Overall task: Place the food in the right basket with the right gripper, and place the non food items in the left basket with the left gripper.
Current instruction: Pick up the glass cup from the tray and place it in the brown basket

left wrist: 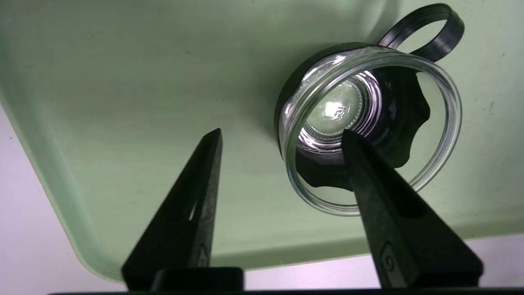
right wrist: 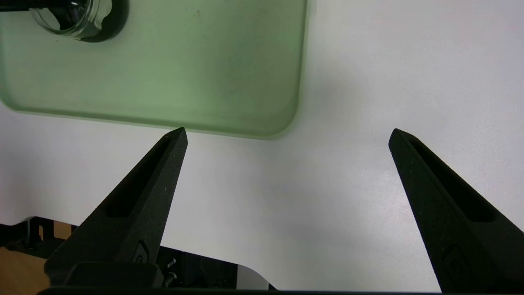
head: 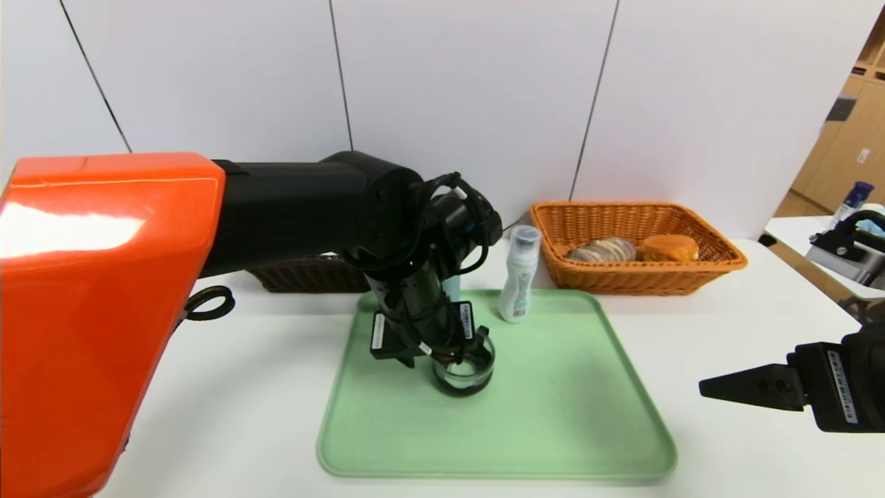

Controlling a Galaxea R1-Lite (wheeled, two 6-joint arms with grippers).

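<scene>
A clear glass jar [head: 477, 377] with a black base and black ring loop stands mouth-up on the green tray [head: 553, 429]. My left gripper [head: 456, 360] is open at the jar. In the left wrist view one fingertip [left wrist: 352, 143] is over the jar's [left wrist: 434, 135] mouth, and the other is outside its wall, over the tray [left wrist: 123, 82]. A white bottle [head: 518, 277] stands at the tray's back. The orange right basket [head: 719, 263] holds two bread pieces [head: 601, 249]. My right gripper [head: 705, 387] is open and empty over the table, off the tray's right side.
The dark brown left basket [head: 311, 273] sits at the back left, mostly hidden behind my left arm. In the right wrist view my right gripper [right wrist: 288, 131] hangs over white table near the tray's corner [right wrist: 282, 123]. Another table with objects is at far right.
</scene>
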